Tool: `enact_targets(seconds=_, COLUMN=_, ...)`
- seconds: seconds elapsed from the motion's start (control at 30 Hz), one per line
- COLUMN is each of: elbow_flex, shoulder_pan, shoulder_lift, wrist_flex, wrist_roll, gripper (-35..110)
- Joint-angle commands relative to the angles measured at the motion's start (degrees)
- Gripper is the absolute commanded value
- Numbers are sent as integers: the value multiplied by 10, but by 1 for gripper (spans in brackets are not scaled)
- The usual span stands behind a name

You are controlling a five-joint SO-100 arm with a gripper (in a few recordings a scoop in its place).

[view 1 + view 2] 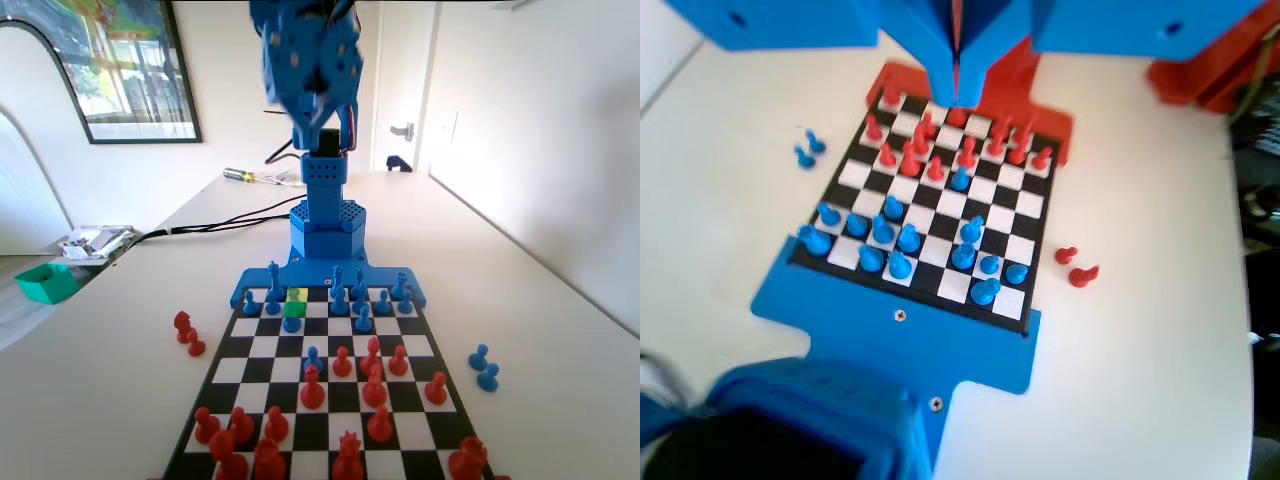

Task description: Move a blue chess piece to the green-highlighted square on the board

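Gripper is hanging high over the board, jaws pressed together, gripping nothing. Green square is sitting upper centre of the board in the fixed view, second row from the blue rim, a blue pawn just below it. Two blue pawns are lying off-board right.

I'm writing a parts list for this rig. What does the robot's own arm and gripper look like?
The arm is bright blue printed plastic with small holes in its plates, a black motor block at mid-height, and a perforated hexagonal base. Thin red and black wires run at its upper part; black cables trail away over the table. The gripper has two plain blue wedge-shaped jaws.
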Motion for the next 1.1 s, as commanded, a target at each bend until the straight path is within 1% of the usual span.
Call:
enact_targets(seconds=0.0, elbow_flex=-40, shoulder_pan=-4, shoulder_lift=72, wrist_flex=27, wrist_roll=21, gripper=1)
enact_targets(seconds=0.1, elbow_flex=-28, shoulder_pan=-15, shoulder_lift=119, wrist_flex=25, wrist_roll=57, gripper=1)
enact_targets(seconds=0.23, elbow_flex=4, shoulder_pan=-29, shoulder_lift=187, wrist_flex=22, wrist_roll=73, gripper=1)
enact_targets(seconds=0.5, elbow_flex=99, shoulder_pan=-63, shoulder_lift=323, wrist_flex=-42, wrist_roll=123, gripper=1)
enact_targets(seconds=0.63, elbow_flex=130, shoulder_pan=-65, shoulder_lift=368, wrist_flex=-81, wrist_roll=127, gripper=1)
enact_targets(seconds=0.7, elbow_flex=141, shoulder_pan=-65, shoulder_lift=392, wrist_flex=-84, wrist_roll=127, gripper=1)
enact_targets(seconds=1.07, elbow_flex=142, shoulder_pan=-66, shoulder_lift=402, wrist_flex=-87, wrist_roll=132, gripper=2)
